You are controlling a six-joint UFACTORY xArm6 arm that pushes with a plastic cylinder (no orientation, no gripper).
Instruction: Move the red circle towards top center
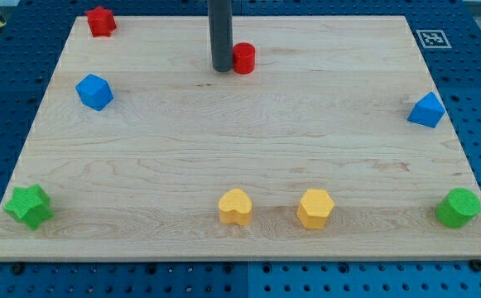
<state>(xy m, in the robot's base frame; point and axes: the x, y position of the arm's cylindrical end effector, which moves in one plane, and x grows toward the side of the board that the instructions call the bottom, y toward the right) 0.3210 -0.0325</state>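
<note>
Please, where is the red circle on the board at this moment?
The red circle sits near the view's top centre of the board, touching or almost touching my tip on its left; the red star is far left.

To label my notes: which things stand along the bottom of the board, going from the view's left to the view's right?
Green star block → yellow heart block → yellow hexagon block → green round block.

Rod: dark, straight, upright, entering from the view's top.
My tip [221, 68]: lower end, down at the board.
</note>
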